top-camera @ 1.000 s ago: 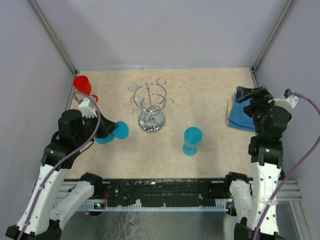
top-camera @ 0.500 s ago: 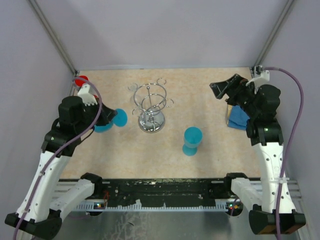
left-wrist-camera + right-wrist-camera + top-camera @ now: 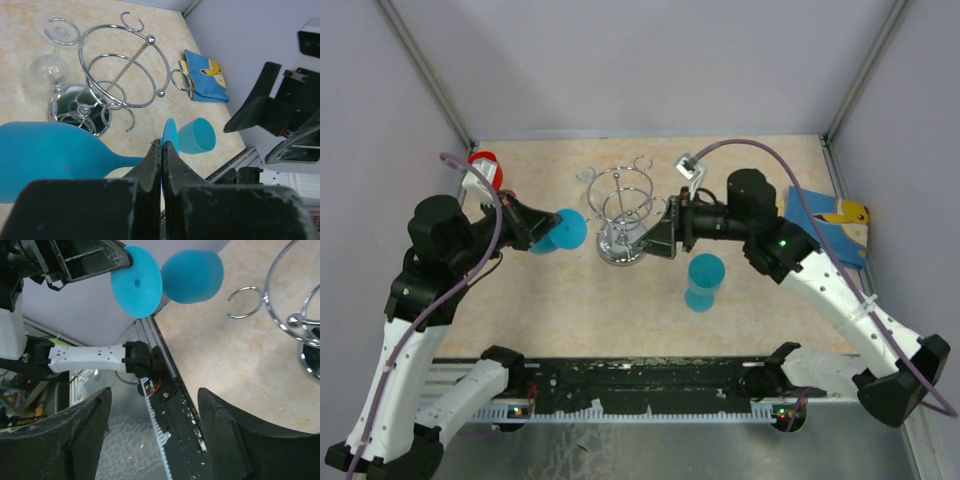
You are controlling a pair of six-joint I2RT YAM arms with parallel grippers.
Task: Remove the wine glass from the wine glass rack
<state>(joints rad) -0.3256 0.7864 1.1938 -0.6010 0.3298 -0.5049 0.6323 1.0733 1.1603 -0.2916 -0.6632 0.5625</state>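
**Left jaws pinch the blue wine glass (image 3: 50,155); right jaws gape beside the wine glass rack (image 3: 622,215)**

We see the left jaws closed tight on the stem just behind the foot disc. The glass lies sideways in the air, its foot turned toward the rack, just left of the ring and clear of every hook. The right jaws stand wide apart with nothing between them, just right of the rack's base.

A second ago the right arm hung over the blue cloth (image 3: 830,228) at the right edge of the table (image 3: 740,180). It has since swung to the middle, and the cloth lies uncovered. The left arm has carried the glass farther from the near edge, closer to the rack.

The rack and the second blue glass (image 3: 703,280), standing to its right, have not moved. In the left wrist view a clear glass (image 3: 47,70) hangs from one hook.
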